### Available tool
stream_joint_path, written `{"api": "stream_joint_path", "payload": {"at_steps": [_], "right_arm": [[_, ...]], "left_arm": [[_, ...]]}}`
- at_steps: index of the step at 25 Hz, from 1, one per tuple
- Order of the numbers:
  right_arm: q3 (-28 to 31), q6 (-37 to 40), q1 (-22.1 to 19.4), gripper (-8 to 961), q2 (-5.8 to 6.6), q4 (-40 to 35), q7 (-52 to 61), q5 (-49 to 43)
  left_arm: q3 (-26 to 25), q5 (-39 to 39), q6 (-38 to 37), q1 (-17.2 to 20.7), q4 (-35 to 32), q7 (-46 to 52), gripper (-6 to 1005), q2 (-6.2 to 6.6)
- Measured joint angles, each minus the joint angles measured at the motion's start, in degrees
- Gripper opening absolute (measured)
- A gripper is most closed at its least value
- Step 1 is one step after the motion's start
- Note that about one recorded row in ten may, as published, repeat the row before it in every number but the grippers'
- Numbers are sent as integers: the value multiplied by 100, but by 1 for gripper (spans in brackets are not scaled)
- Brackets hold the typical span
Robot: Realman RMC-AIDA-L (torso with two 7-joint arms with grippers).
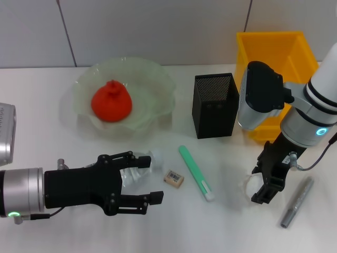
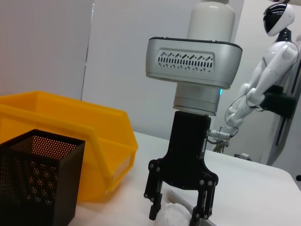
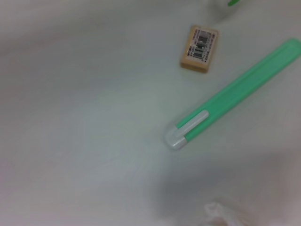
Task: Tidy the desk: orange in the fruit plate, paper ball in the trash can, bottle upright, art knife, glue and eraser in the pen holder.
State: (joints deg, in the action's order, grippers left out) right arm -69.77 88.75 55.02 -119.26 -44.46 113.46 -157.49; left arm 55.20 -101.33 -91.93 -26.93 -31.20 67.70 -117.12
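The orange lies in the pale-green fruit plate. The clear bottle lies on its side, and my open left gripper hovers above it. My right gripper is open and straddles the white paper ball, low over the table; the ball also shows in the right wrist view. The eraser and the green art knife lie between the arms. The grey glue stick lies at the front right. The pen holder stands beside the yellow trash can.
A grey part of my left arm shows at the head view's left edge. In the left wrist view, the trash can and pen holder stand to the left of the right gripper. Another white robot stands far behind.
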Motion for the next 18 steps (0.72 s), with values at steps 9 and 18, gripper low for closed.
{"api": "stream_joint_path", "payload": {"at_steps": [9,18], "right_arm": [[115,180,-19,608,31,-259,1,10],[1548,1239,-126,573,118,-2103,28,27]], "left_arm": [[0,6,41,2,0,-2,840,-12],[0,24,74,4,0,-2,837,-13]]}}
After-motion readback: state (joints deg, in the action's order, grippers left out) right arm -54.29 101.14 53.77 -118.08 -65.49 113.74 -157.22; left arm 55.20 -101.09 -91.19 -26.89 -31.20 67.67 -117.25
